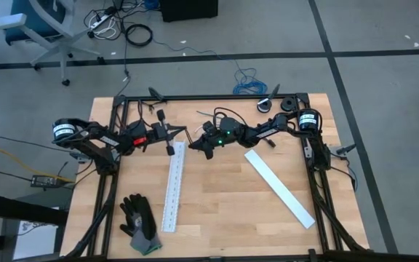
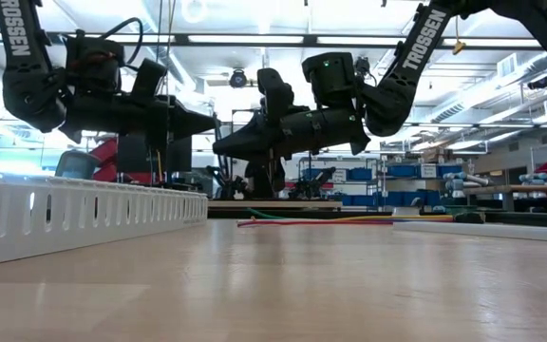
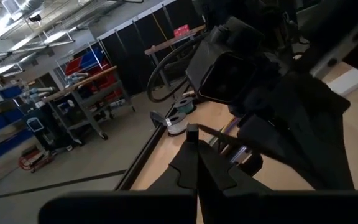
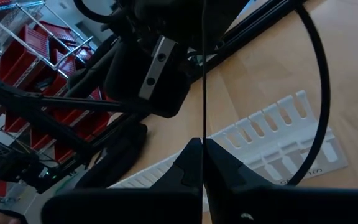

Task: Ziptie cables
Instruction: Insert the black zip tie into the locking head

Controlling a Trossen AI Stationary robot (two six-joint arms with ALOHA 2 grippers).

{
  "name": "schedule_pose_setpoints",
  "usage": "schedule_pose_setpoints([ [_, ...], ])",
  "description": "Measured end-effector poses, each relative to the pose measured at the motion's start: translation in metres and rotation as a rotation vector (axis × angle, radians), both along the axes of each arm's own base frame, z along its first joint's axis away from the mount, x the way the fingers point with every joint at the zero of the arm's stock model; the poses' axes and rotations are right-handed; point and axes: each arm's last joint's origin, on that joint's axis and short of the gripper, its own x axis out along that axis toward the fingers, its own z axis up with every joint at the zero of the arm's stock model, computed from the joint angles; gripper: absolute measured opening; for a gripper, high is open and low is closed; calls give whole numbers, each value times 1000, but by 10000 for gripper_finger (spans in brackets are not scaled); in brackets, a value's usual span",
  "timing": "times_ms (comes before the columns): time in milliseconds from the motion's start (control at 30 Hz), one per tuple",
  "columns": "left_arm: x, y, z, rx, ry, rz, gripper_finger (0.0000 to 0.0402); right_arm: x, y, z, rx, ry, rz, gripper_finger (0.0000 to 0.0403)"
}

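Note:
My two grippers meet tip to tip above the table's far middle, over the far end of the left white strip. The left gripper (image 1: 172, 135) (image 3: 195, 133) is shut, and so is the right gripper (image 1: 193, 144) (image 4: 202, 145). Both hang well clear of the tabletop in the low view. The ziptie, a very thin black strip, shows in the right wrist view (image 4: 204, 74) and in the left wrist view (image 3: 222, 138), running between the two grippers. The cables (image 2: 321, 221), red, orange and green wires, lie flat on the table beyond the grippers, and nothing touches them. My left gripper pinches the ziptie at one end, where a small square block (image 3: 192, 129) sits at the fingertips. The strip runs on from there toward the right gripper, lifted clear of the table. My right gripper pinches the ziptie (image 4: 204, 134) between its two fingertips. The strip runs from them to the left gripper, clear of the table.
Two long white strips lie on the table, one under the grippers (image 1: 174, 185) and one slanting at the right (image 1: 278, 187). A black and grey glove (image 1: 140, 224) lies near the left front. A blue wire coil (image 1: 247, 84) lies beyond the far edge. Black frame rails (image 1: 318, 189) run along the table's sides.

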Motion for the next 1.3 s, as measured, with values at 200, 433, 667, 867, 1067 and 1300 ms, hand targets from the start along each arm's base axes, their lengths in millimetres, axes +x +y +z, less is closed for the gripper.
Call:
schedule_pose_setpoints([
  [200,-7,-3,-3,11,-13,14,0,0,0,0,2,0,-1,0],
  [433,-8,-3,0,20,-38,14,0,0,0,0,-16,-3,13,0],
  [667,-2,0,2,-6,-39,13,0,0,0,0,-55,-11,25,0],
  [867,0,0,0,-20,-6,13,0,0,0,0,-53,-10,27,0],
  [1067,0,0,0,-21,-5,7,0,-1,-3,0,-30,-5,18,0],
  [1300,0,0,0,-16,-2,6,0,-1,-2,0,-10,-1,28,0],
])
